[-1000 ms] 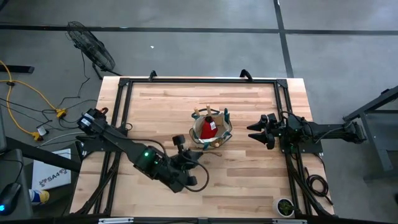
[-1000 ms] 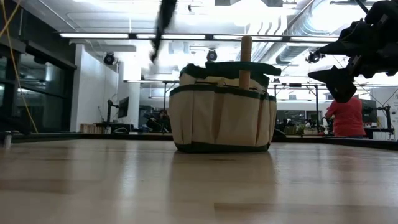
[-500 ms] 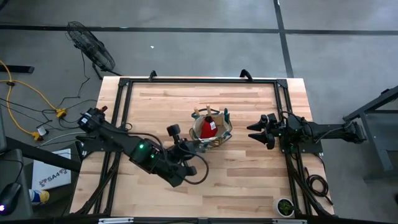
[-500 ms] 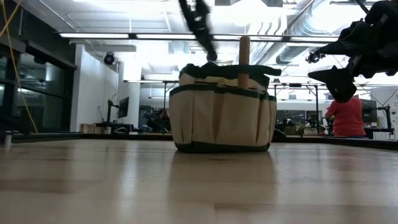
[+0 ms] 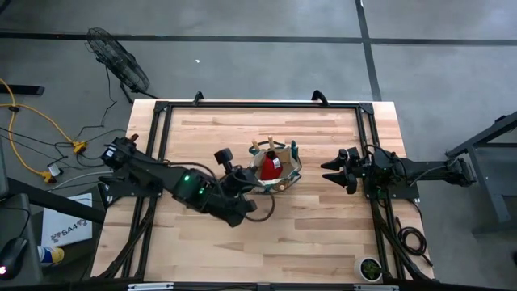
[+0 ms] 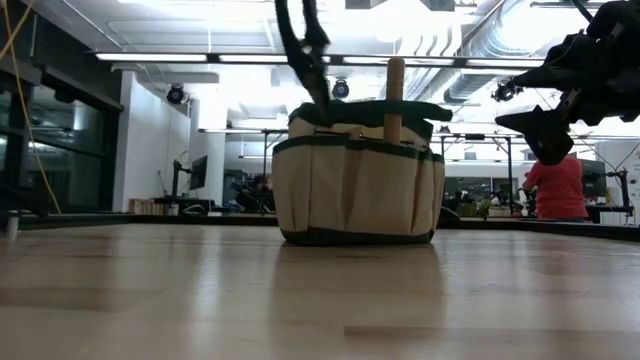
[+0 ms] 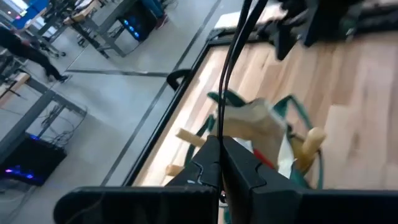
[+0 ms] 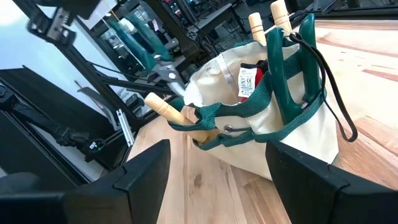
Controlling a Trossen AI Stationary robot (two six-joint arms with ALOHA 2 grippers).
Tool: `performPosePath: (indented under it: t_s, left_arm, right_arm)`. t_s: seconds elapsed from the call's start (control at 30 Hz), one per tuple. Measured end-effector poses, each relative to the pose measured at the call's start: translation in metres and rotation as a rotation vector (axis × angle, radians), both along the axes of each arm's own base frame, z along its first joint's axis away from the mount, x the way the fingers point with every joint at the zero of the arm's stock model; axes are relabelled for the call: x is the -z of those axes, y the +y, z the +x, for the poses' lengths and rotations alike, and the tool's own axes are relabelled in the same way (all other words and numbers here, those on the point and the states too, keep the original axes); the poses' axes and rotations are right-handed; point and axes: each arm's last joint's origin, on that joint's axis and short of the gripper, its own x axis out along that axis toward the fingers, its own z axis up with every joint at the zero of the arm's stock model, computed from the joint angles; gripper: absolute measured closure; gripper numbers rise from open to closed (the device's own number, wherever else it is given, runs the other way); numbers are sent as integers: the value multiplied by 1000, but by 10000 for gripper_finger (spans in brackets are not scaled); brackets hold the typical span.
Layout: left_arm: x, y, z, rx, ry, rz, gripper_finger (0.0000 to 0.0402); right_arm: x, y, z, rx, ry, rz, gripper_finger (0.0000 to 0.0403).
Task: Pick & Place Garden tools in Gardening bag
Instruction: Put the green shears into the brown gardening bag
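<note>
Just beside the bag [image 5: 275, 168], the left gripper [image 5: 257, 184], closed on shears [image 8: 163, 76], looks ready to lower and release them inside.

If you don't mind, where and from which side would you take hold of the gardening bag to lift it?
Probably by a green loop handle of the gardening bag, coming from above. The handles stand up over the rim, while the sides are soft cloth. The wooden tool handles stick up beside them, so keep clear. The right tool waits open beside it; the left tool is at its rim.
</note>
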Motion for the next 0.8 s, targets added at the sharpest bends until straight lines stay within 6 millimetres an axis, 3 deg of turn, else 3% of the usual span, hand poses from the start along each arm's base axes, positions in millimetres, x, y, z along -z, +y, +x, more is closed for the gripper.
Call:
performPosePath:
  t_s: [0.4, 0.57, 0.8]
  left_arm:
    - [7, 35, 8, -50, 110, -15, 401]
    - [6, 37, 8, -34, 132, -27, 401]
    - [-13, 35, 3, 15, 117, -21, 401]
  right_arm:
    - [0, 0, 0, 0, 0, 0, 146]
    - [0, 0, 0, 0, -1, 0, 147]
    - [0, 0, 0, 0, 0, 0, 147]
